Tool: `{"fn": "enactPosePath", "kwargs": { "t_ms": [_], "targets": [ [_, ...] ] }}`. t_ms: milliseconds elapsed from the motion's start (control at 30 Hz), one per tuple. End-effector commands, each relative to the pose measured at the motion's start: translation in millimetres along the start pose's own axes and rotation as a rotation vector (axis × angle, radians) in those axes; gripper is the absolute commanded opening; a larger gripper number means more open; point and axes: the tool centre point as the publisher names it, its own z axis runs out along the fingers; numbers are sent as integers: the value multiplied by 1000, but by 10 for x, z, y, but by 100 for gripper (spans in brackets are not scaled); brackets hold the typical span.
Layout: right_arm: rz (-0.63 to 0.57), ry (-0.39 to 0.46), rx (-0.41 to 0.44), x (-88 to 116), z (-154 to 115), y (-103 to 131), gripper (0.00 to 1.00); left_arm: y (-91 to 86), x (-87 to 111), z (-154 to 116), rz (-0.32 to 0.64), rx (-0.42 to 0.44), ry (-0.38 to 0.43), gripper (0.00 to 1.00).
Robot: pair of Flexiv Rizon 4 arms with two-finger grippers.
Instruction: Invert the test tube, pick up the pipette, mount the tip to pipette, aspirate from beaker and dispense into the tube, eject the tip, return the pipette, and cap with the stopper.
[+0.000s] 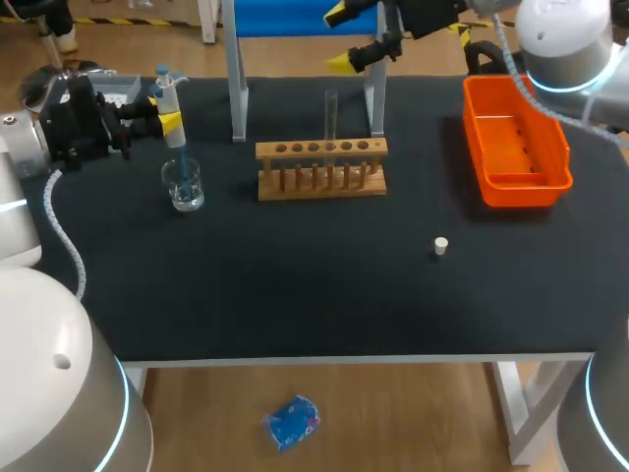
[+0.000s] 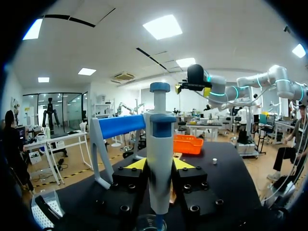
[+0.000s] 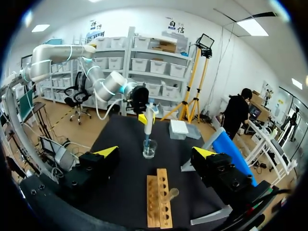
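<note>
My left gripper (image 1: 162, 111) is shut on the blue-and-white pipette (image 1: 171, 108), which it holds upright. The pipette's tip reaches down into the glass beaker (image 1: 184, 184). In the left wrist view the pipette (image 2: 160, 154) stands between the yellow fingertips (image 2: 137, 164), with the beaker's rim (image 2: 151, 224) just below. A clear test tube (image 1: 331, 120) stands upright in the wooden rack (image 1: 321, 167). The small white stopper (image 1: 441, 245) lies on the mat, front right. My right gripper (image 1: 356, 39) hangs open high behind the rack, holding nothing. From its wrist I see the rack (image 3: 158, 197), the tube (image 3: 171, 193) and the beaker (image 3: 149, 149).
An orange bin (image 1: 516, 143) sits at the right of the table. A blue-topped stand (image 1: 295, 18) with grey legs rises behind the rack. A white tip box (image 1: 118, 90) lies at the far left corner. The front half of the black mat holds only the stopper.
</note>
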Motion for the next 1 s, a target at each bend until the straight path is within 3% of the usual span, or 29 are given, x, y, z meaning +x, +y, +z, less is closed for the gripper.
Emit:
{"fn": "enactPosePath", "kwargs": {
  "t_ms": [33,467,1000],
  "targets": [
    [-12,3,-11,-17,-116,-193,100,-5,1,1,0,0,-1,0],
    [7,105,-34,-204,-92,-795,100,-5,1,1,0,0,-1,0],
    [4,122,3,-203,91,-1178,100,-5,1,1,0,0,-1,0]
  ]
}}
